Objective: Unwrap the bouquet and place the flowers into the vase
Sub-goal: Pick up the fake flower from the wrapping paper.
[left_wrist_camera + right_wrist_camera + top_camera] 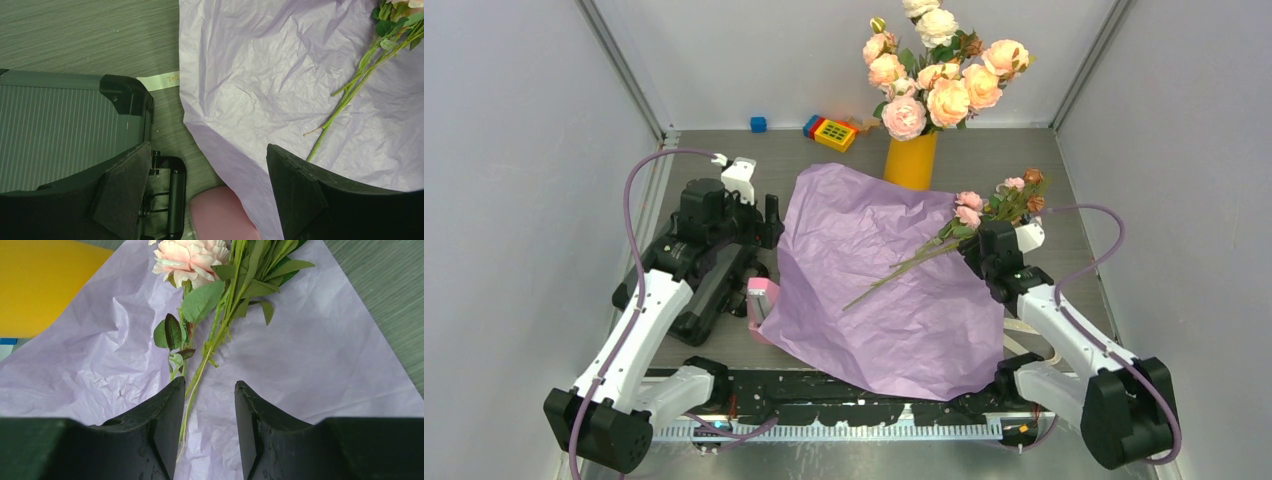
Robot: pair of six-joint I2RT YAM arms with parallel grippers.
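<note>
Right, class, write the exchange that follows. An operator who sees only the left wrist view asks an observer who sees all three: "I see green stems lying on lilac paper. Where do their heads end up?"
Observer: The flowers have their heads at the far right edge of the paper, some just past it.
Operator: Is the other arm on them?
Observer: The right arm is over them. Its jaws stand apart, one on each side of the stems, not closed on them.
Operator: And where is the vase?
Observer: The yellow vase stands upright just beyond the paper's far edge, left of those heads.
</note>
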